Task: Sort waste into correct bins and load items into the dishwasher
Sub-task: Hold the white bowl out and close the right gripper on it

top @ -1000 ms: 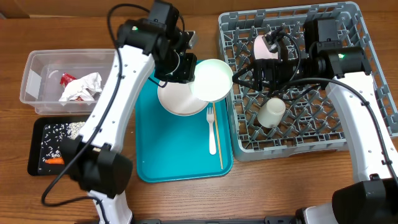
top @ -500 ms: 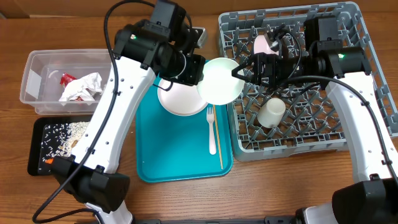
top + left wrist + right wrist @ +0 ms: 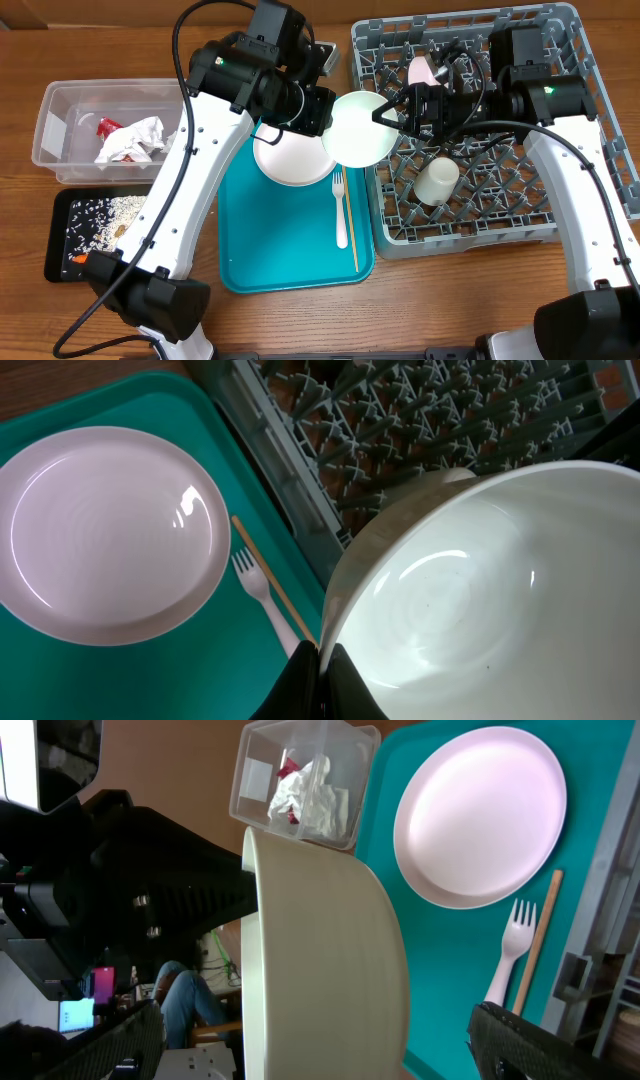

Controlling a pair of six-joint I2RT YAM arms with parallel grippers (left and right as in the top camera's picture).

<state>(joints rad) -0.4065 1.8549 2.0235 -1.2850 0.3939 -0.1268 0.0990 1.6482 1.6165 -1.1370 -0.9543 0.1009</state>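
My left gripper (image 3: 325, 115) (image 3: 322, 665) is shut on the rim of a white bowl (image 3: 360, 130) (image 3: 470, 590) and holds it tilted over the left edge of the grey dish rack (image 3: 560, 60). My right gripper (image 3: 392, 112) (image 3: 330, 1040) is open, its fingers spread on either side of the same bowl (image 3: 330, 970). A white plate (image 3: 288, 162) (image 3: 100, 530), a white fork (image 3: 340, 205) and a thin wooden stick (image 3: 353, 235) lie on the teal tray (image 3: 280, 255). A small white cup (image 3: 436, 182) and another bowl (image 3: 425, 72) sit in the rack.
A clear tub (image 3: 55, 110) at the left holds crumpled napkins and a red wrapper (image 3: 128, 140). Below it a black tray (image 3: 58, 245) holds beige food scraps (image 3: 105, 212) and an orange carrot (image 3: 88, 258). The rack's left wall stands next to the teal tray.
My left arm has carried the bowl rightward from above the plate to the rack's left edge. My right gripper has barely moved at the bowl's right.
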